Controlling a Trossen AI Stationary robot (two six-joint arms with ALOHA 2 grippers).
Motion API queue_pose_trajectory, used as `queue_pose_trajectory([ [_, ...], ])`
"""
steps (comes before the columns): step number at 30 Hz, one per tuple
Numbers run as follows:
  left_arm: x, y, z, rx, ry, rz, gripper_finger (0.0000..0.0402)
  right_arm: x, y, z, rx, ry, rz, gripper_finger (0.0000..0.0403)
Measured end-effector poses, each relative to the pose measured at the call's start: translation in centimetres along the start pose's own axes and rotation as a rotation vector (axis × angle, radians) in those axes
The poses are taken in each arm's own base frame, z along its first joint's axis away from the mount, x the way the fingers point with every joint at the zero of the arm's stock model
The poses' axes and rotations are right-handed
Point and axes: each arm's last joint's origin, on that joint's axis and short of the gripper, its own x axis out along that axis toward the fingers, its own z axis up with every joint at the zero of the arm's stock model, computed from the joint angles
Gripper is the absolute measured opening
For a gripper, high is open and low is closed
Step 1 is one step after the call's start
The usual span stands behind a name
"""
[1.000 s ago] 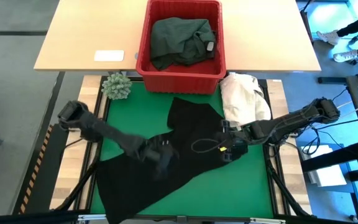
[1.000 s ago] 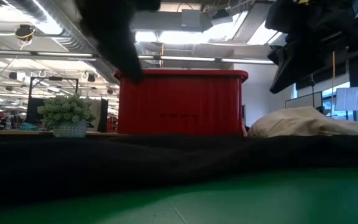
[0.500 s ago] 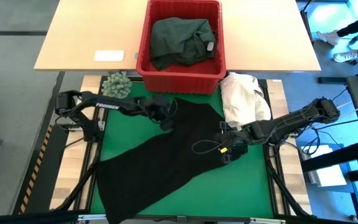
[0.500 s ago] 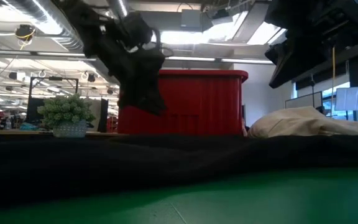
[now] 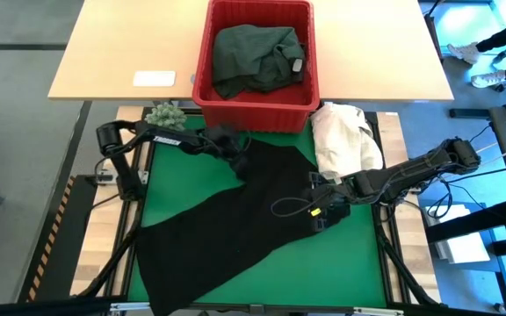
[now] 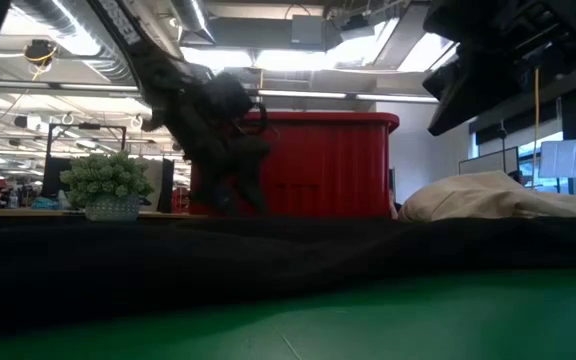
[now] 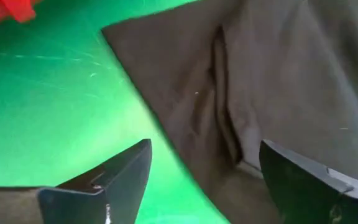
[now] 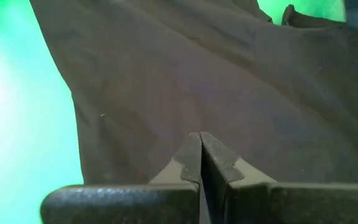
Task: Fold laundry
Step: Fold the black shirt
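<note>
A black garment [image 5: 253, 211] lies spread flat on the green mat [image 5: 174, 184], running from a far corner near the red basket [image 5: 253, 114] to the near left. A dark green garment [image 5: 253, 53] lies bunched inside the basket. My left gripper [image 5: 238, 158] is open and slants down over the black garment's far left edge [image 7: 166, 118], one finger on each side of that edge. My right gripper [image 5: 317, 215] is shut and hovers above the garment's right part [image 8: 166, 74]; the low view shows it high above the table [image 6: 508, 60].
A cream-white cloth heap [image 5: 345, 140] lies at the mat's far right corner. A small potted plant [image 5: 165, 116] stands at its far left corner. A white card [image 5: 154, 78] lies on the wooden table [image 5: 112, 53] beyond. People's legs show at the far right.
My left gripper has swung from over the near-left part of the black garment toward the table's far edge and the red basket, and has sunk lower over the garment's far corner. The garment's outline looks the same as before.
</note>
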Motion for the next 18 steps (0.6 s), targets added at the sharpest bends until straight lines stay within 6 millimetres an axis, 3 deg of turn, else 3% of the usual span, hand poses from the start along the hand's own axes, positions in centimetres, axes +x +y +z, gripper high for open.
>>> queue_pose_trajectory([
  [8,2.1,0.2,0.0,0.019,-0.019,0.008,0.0299,0.0,0.0,0.3,0.001,-0.030,0.003,0.0001],
  [18,2.5,-1.4,0.3,0.148,-0.015,-0.076,0.0280,0.0,0.0,0.4,-0.022,-0.036,0.003,0.0001],
])
